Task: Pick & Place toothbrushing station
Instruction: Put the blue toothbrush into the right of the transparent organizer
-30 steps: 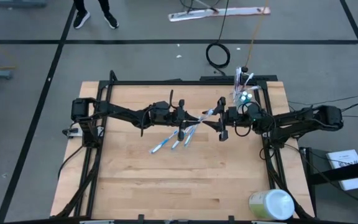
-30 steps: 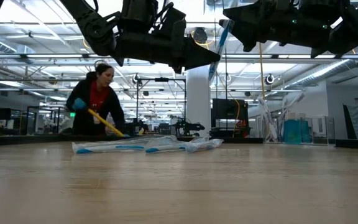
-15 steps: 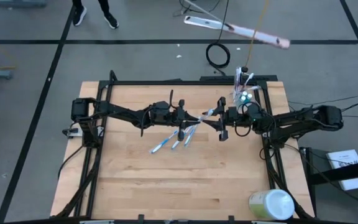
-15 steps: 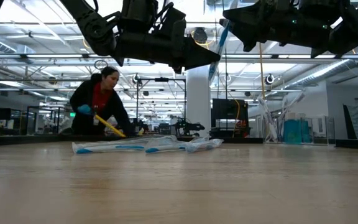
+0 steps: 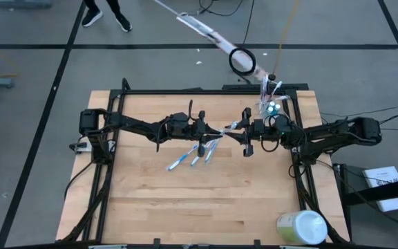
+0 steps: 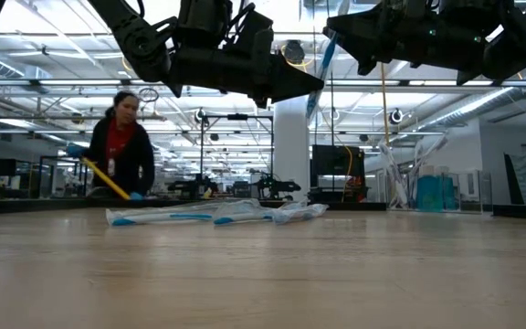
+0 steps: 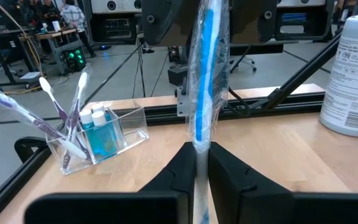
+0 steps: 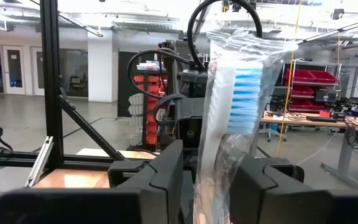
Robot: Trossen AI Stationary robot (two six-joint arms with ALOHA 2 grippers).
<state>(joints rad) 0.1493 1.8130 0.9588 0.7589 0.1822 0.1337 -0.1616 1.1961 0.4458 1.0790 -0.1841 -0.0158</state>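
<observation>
I am holding a wrapped blue toothbrush (image 7: 206, 74) up in the air over the middle of the table (image 5: 150, 207), my left gripper (image 7: 202, 163) pinched tight on the wrapper's lower end. My right gripper (image 8: 211, 175) is sitting around the bristle end of the same brush, fingers (image 8: 160, 180) flanking the wrapper with a little space on either side, so I am not calling it a grip. Three more wrapped brushes (image 5: 192, 158) are lying on the wood beneath my arms. The clear cup (image 7: 101, 138), with purple and white brushes and white-capped teal tubes in it, is standing at the far right corner by the rail.
</observation>
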